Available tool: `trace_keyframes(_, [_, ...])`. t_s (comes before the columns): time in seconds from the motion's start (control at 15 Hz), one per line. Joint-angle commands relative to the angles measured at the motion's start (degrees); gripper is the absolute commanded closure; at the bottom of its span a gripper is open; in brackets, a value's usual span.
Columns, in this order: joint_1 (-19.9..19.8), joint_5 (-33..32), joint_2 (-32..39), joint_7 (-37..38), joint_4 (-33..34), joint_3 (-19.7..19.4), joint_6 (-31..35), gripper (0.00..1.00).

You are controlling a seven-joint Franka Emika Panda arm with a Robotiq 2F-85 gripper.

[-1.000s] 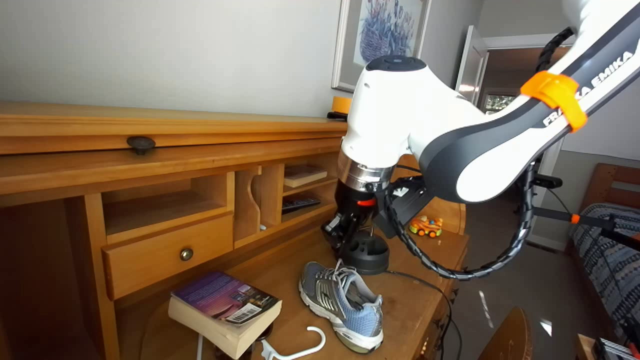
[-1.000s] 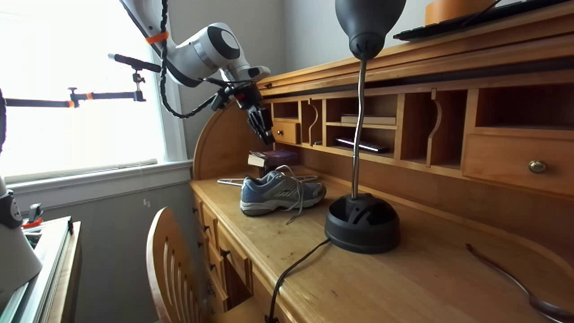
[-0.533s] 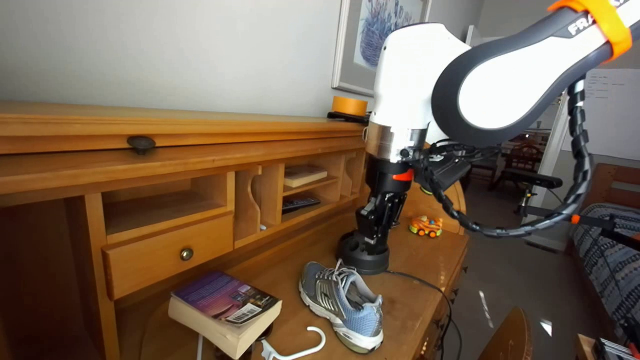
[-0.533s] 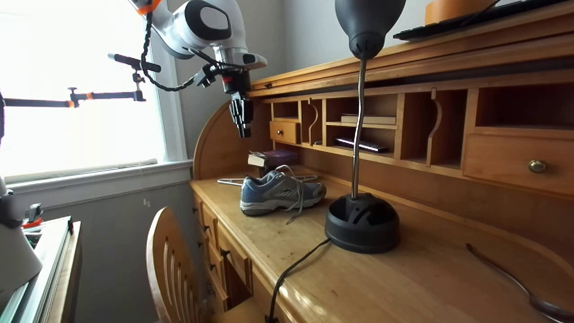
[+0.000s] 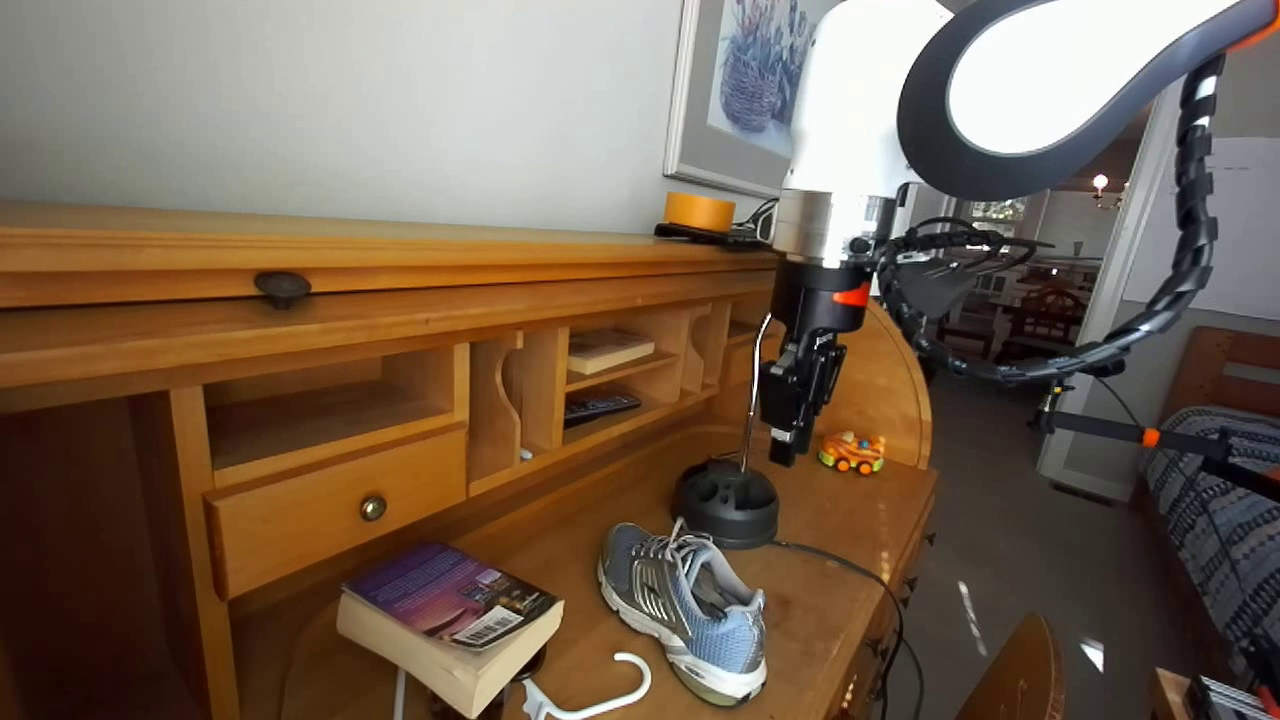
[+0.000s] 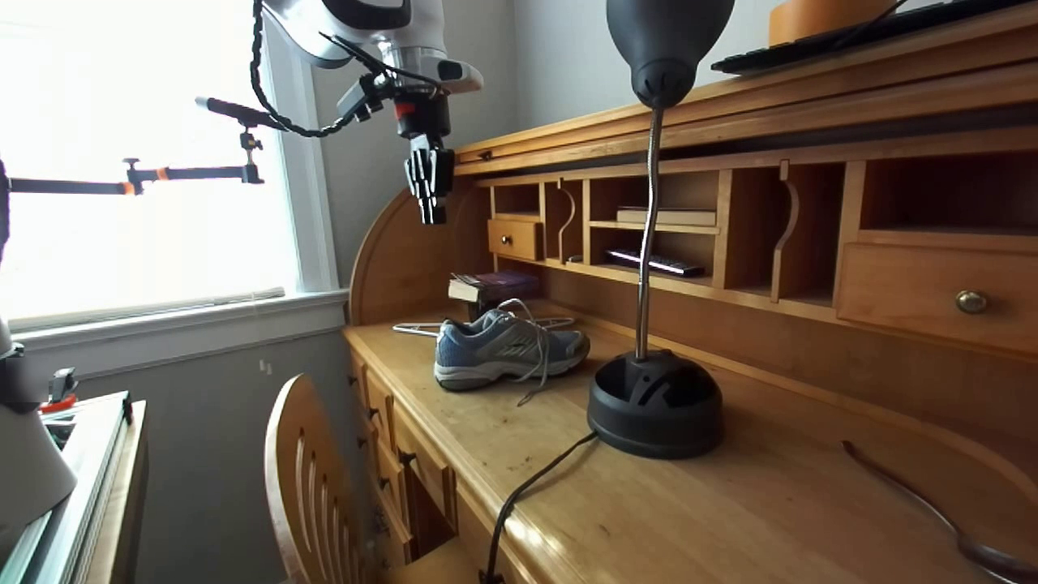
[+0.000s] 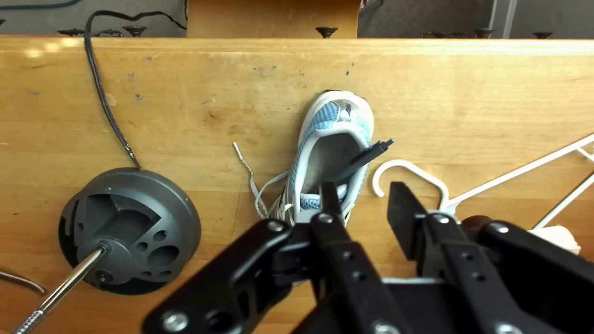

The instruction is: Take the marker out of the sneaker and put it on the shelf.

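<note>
The grey and blue sneaker (image 5: 685,610) stands on the desk in both exterior views (image 6: 507,349). In the wrist view the sneaker (image 7: 366,111) shows from above. A dark marker (image 7: 359,162) leans in its opening, its tip sticking out over the side rim; I cannot make it out in the exterior views. My gripper (image 5: 790,445) hangs pointing down, well above the desk, also in an exterior view (image 6: 434,212). In the wrist view the gripper (image 7: 362,195) is open with nothing between the fingers. The wooden shelf (image 6: 677,229) is in the desk's hutch, with a book above it.
A black lamp base (image 6: 655,405) with a thin upright neck stands beside the sneaker. A thick book (image 5: 450,620) and a white hanger (image 7: 417,171) lie on the other side. A remote (image 5: 598,405) lies in a cubby. A toy car (image 5: 852,453) stands farther along.
The arm has risen and swung sideways, and the gripper has turned from tilted to pointing straight down. The sneaker, book, hanger and lamp have not moved.
</note>
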Motion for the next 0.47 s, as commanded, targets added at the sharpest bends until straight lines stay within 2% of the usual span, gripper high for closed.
trace_keyframes(0.0, [-1.06, 1.92, -3.57, -2.45, -2.46, -0.03, -1.29, 0.4])
trace_keyframes(0.13, [-1.31, 1.89, -4.3, -2.62, -2.9, -0.09, -1.27, 0.4])
trace_keyframes(0.2, [-1.46, 0.37, -1.92, -1.01, -1.07, 0.62, -0.15, 0.65])
trace_keyframes(0.4, [-1.61, 0.44, -2.64, -1.22, -1.44, 0.59, -0.18, 0.65])
